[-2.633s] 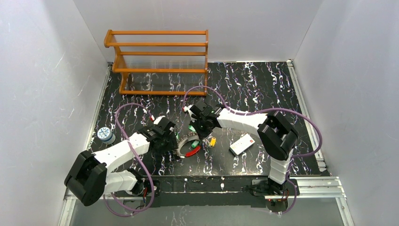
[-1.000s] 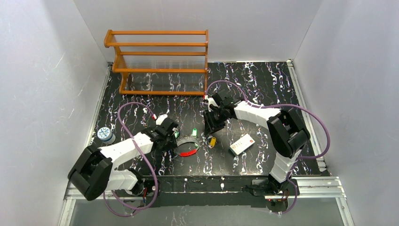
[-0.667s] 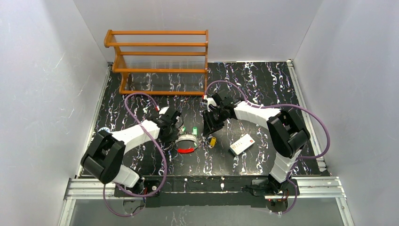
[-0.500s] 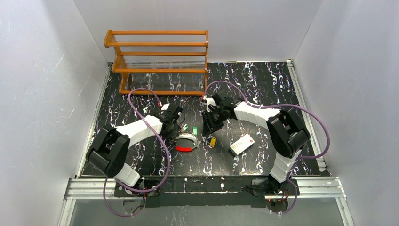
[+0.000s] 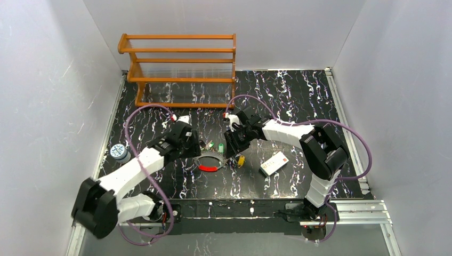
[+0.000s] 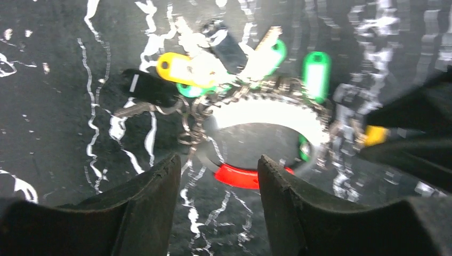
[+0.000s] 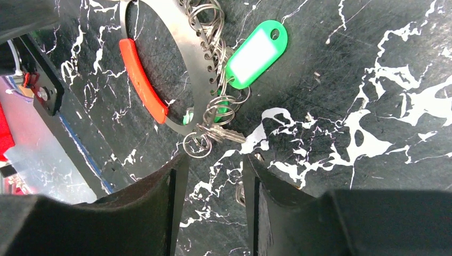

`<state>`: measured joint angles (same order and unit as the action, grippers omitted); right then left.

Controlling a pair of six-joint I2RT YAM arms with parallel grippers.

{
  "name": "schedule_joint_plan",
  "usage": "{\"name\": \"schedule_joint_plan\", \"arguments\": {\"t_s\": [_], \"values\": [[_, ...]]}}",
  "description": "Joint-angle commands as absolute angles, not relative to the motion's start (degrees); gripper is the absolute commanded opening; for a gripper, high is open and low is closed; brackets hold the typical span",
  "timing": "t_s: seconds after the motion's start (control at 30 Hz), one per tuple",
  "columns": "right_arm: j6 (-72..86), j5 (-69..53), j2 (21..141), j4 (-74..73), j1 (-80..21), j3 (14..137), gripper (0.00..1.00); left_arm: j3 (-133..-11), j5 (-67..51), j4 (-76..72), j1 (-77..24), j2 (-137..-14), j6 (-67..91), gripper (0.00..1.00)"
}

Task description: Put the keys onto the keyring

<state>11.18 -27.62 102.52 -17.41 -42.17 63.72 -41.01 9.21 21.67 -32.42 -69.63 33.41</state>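
Top external view: the keyring (image 5: 208,168), a thin oval metal loop, pale with a red plastic section, lies flat on the black, white-veined counter (image 5: 298,106). It is near the middle, somewhat toward the near edge. The left gripper (image 5: 196,150) is just beside the loop on its left-edge side, and the right gripper (image 5: 229,153) is just beside it on the right-edge side. A tiny yellow-headed key (image 5: 241,160) lies on the counter next to the right gripper, apart from the loop. A white rectangular box (image 5: 274,162) lies farther toward the right edge. An orange wooden rack (image 5: 181,69) stands at the far edge, toward the left corner.

In the left wrist view the fingers (image 6: 144,213) stand wide apart with part of the loop's red section showing between them. The loop's red section is just beyond their tips.

In the right wrist view the fingers (image 7: 288,213) are parted by a narrow gap and clamp nothing. A green plastic key tag (image 7: 256,53) and a small silver key (image 7: 224,136) hang on wire rings at the loop.
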Motion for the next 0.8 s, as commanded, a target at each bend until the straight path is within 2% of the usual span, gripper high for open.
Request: {"name": "schedule_joint_plan", "arguments": {"t_s": [0.0, 0.37, 0.77], "values": [[9.1, -29.6, 102.6, -12.8, -42.1, 62.7, 0.51, -35.8, 0.4, 15.7, -32.3, -58.2, 33.8, 0.55], [9.7, -38.7, 105.9, -5.5, -40.9, 61.6, 0.51, -22.4, -14.5, -7.3, -32.3, -41.1, 42.2, 0.56], [9.5, -39.3, 108.0, -4.9, -40.5, 59.8, 0.44, -23.7, -18.0, -11.4, -32.3, -42.0, 43.3, 0.56]]}}
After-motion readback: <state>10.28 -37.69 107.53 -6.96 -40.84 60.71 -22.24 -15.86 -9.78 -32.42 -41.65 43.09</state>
